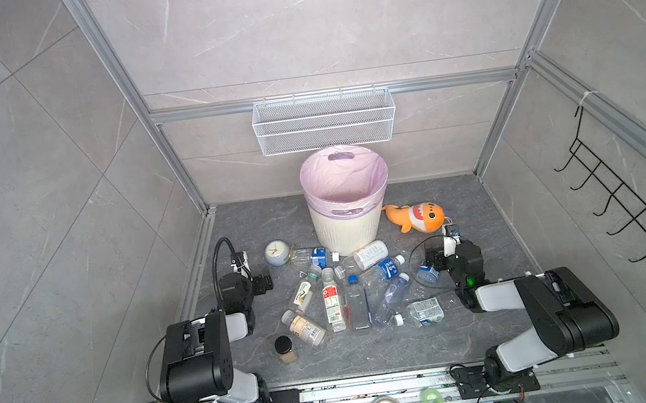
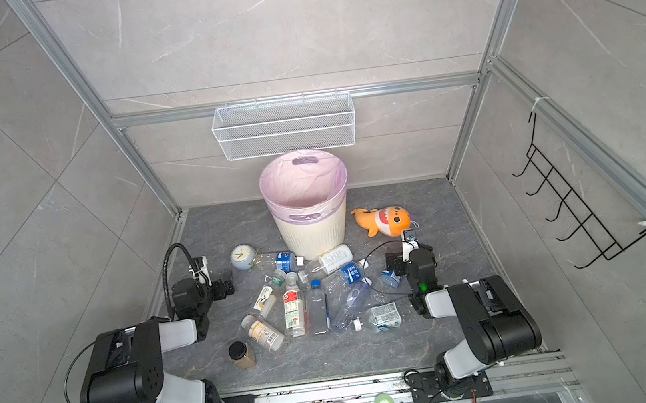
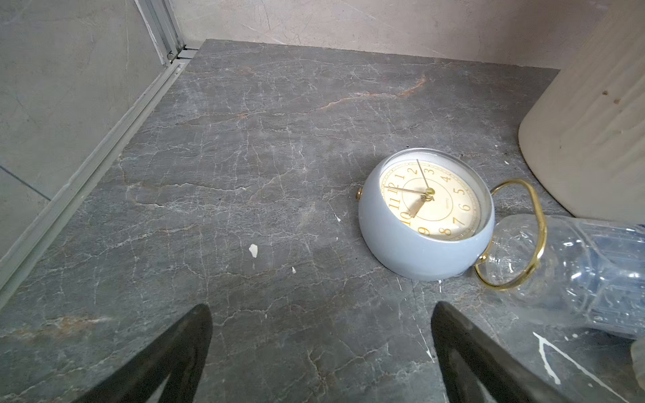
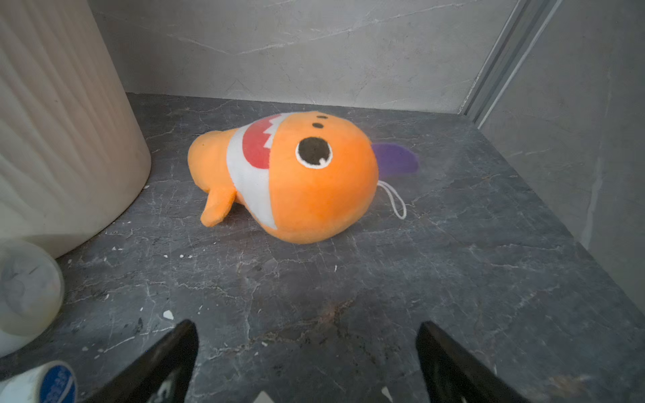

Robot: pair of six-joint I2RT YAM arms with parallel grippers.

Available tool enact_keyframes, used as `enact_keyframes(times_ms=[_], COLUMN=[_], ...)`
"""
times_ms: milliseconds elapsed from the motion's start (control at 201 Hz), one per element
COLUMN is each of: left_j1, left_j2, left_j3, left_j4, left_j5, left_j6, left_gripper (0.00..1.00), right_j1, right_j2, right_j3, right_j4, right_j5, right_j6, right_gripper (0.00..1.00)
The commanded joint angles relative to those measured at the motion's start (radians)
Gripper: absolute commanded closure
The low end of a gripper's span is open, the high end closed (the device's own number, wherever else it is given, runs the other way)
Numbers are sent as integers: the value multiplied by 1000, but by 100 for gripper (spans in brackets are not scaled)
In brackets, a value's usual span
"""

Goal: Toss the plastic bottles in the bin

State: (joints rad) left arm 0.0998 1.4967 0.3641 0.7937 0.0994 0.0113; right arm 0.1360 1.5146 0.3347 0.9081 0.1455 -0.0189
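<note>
Left claw and right claw both wide, holding nothing; plastic bottles lie loose on the table.

Bottles are on their sides in a heap at the centre of both top views, just below the bin, which stands upright with a pink liner over its rim. Left claw, centre left, faces bare table beside a clock; one clear bottle's base lies against the clock's handle. Right claw, centre right, faces an orange plush toy near the bin. A black-lidded jar stands lower left of the heap.
</note>
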Motion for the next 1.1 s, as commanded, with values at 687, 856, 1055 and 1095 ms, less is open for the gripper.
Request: enact_keyframes(times_ms=[687, 856, 1055, 1095], left_j1=[5, -6, -98, -134], left_j2=[-7, -106, -281, -334], left_j3=[4, -2, -26, -24], left_j4=[38, -43, -136, -174], left_j5=[-19, -97, -257, -312], left_j6=[-18, -38, -16, -28], left_gripper=[0, 0, 0, 0], right_j1=[-1, -1, -1, -1], right_j2=[6, 4, -60, -91], right_j3=[21, 18, 36, 46], right_j4=[-18, -16, -93, -141], right_j5=[8, 7, 55, 75], right_j6=[14, 14, 21, 26], right_gripper=[0, 0, 1, 0])
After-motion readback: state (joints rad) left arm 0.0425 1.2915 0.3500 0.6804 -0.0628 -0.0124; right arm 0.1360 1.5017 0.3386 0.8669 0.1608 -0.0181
